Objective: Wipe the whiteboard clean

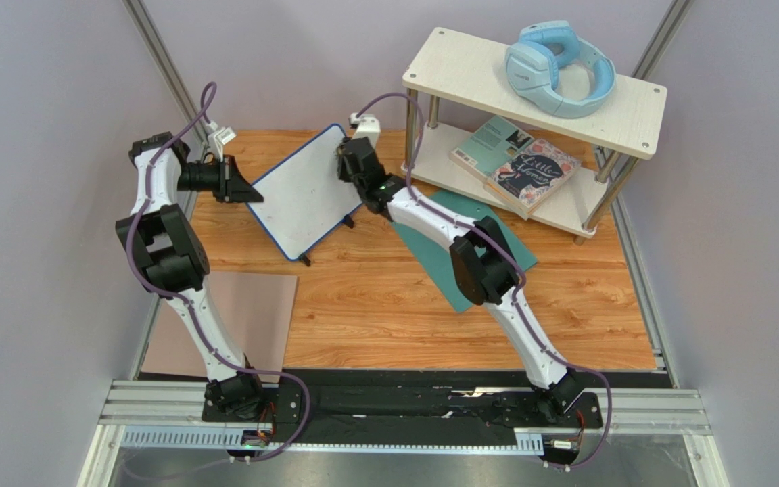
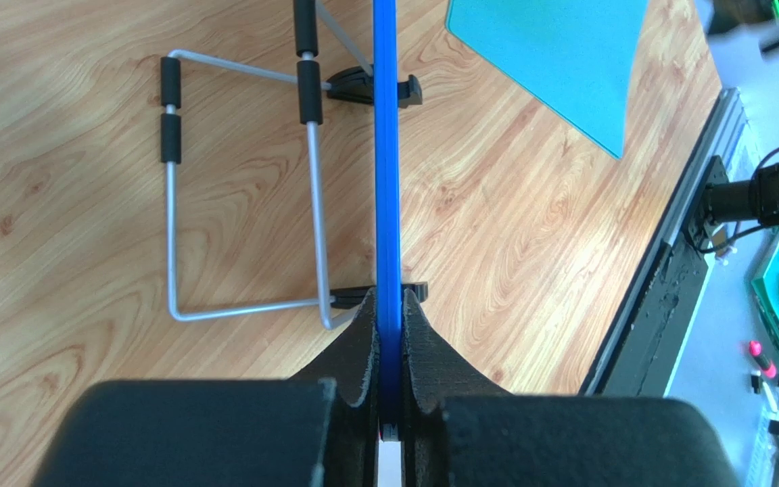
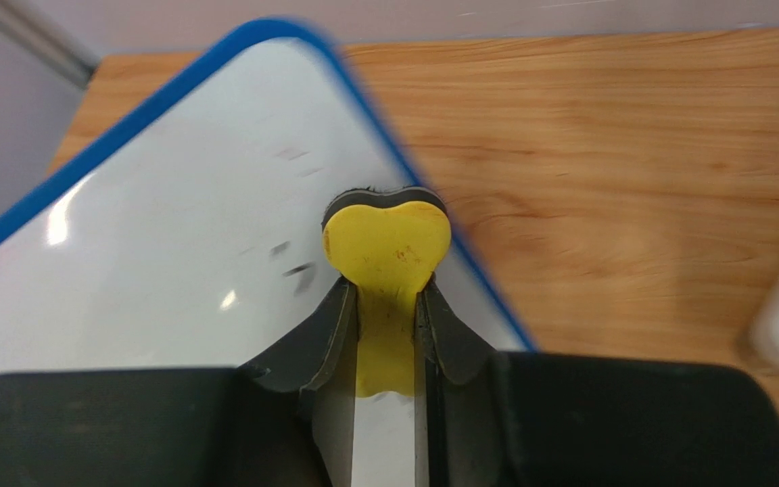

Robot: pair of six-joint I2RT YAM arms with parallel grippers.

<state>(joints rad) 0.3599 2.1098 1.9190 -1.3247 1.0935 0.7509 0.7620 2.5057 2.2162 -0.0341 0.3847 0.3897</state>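
The whiteboard [image 1: 307, 193] stands tilted on the wooden counter [image 1: 383, 304], propped from behind by a bent wire stand [image 2: 175, 233] and resting on its small black feet. The left hand [image 1: 246, 190] is clamped on the board's left edge. The left wrist view shows both fingers pinched against the thin blue rim [image 2: 387, 152], steadying the board.

The right hand [image 3: 386, 294] is at the board's opposite edge. Its fingers are closed on the stem of a yellow heart-shaped eraser [image 3: 386, 244], whose dark pad faces the white surface near the right rim. Whether the pad is pressing or only just off the surface cannot be told from these views.

Most of the board face looks clean, but a few faint dark smudges [image 3: 297, 269] show just to the left of the eraser. The task therefore appears to be in its wiping step, probably near the end.

The next move likely calls for sliding the pad leftward across those smudges. It needs steady pressure into the board, while the left hand holds against the push so the stand does not fold or skid.

A teal sheet [image 1: 444, 289] lies flat on the counter beside the board's right side, partly under the right arm. A brownish-pink mat [image 1: 251, 315] lies nearer the arm bases than the board.
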